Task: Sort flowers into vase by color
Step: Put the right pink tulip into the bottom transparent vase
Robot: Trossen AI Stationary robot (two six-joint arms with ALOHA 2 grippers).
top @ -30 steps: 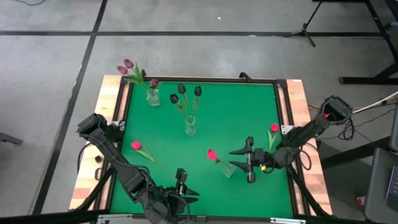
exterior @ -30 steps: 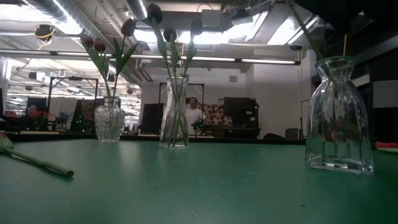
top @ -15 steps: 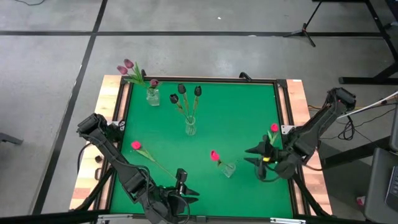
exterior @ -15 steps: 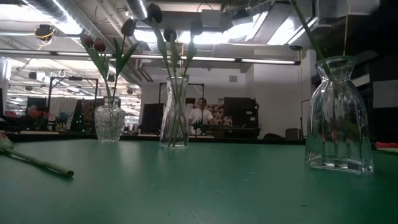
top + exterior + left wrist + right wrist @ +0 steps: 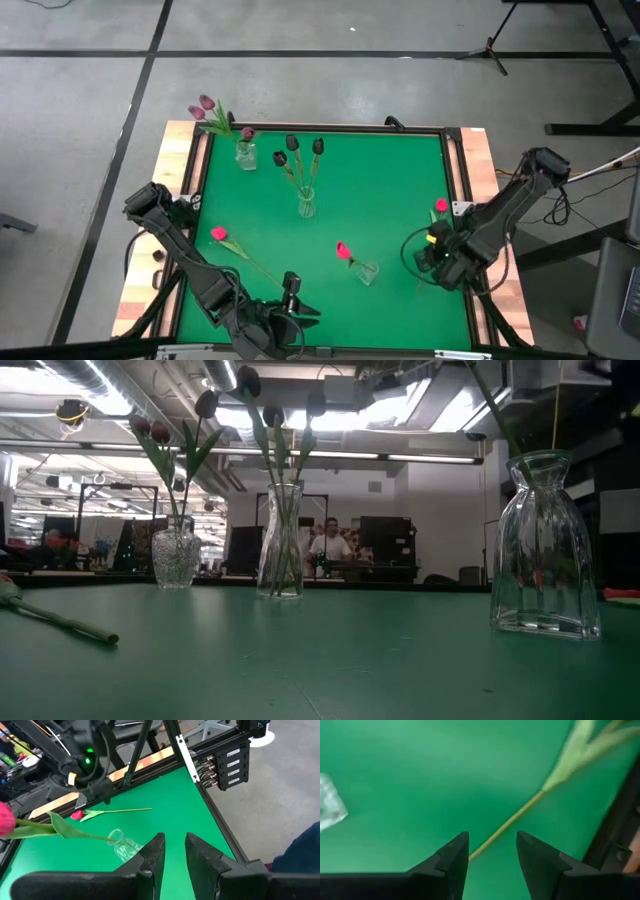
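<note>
We are noting the right claw (image 5: 490, 865) hanging released over the thin stem of a pink-red tulip (image 5: 440, 207) lying near the right edge of the green surface (image 5: 380, 190). We are judging that the fingers may be closing beside the stem, flicking it toward the rail. The left claw (image 5: 172, 852) is waiting, released, at the near edge by another loose tulip (image 5: 219, 234).

Green table (image 5: 380, 190), three vases with tulips, right arm (image 5: 470, 240) over a pink tulip (image 5: 440, 207)
</note>
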